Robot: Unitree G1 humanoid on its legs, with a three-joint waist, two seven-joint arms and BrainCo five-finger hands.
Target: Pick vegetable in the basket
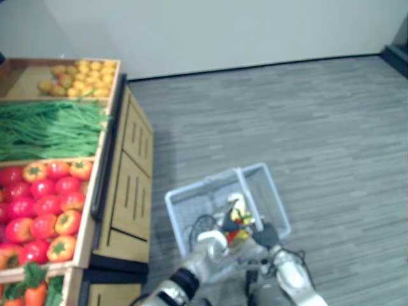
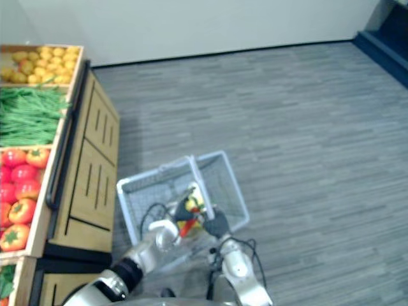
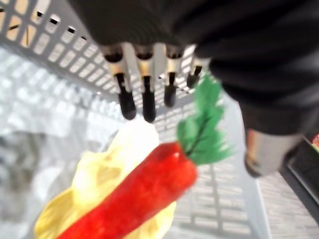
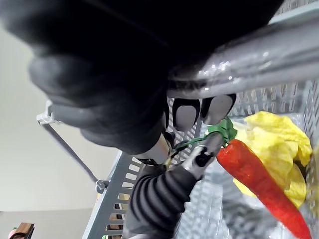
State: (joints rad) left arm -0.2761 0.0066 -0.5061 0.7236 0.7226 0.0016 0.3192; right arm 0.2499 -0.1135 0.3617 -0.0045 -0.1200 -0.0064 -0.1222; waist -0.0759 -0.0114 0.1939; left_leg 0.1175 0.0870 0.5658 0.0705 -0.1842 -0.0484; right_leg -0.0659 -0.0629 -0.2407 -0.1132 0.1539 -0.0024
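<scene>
We find the right hand (image 1: 266,236) clamped round the handle (image 4: 259,50) of the grey basket (image 1: 191,204). The left hand (image 3: 142,59), fingers straight, is inside the basket just above a carrot (image 3: 134,194) lying on a yellow vegetable (image 3: 94,184). To the left of the basket stands a wooden produce stand (image 1: 127,191).

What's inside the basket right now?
A red carrot with a green top lies on a yellow vegetable in the basket, below the left hand. Whatever lies beneath those is covered.
</scene>
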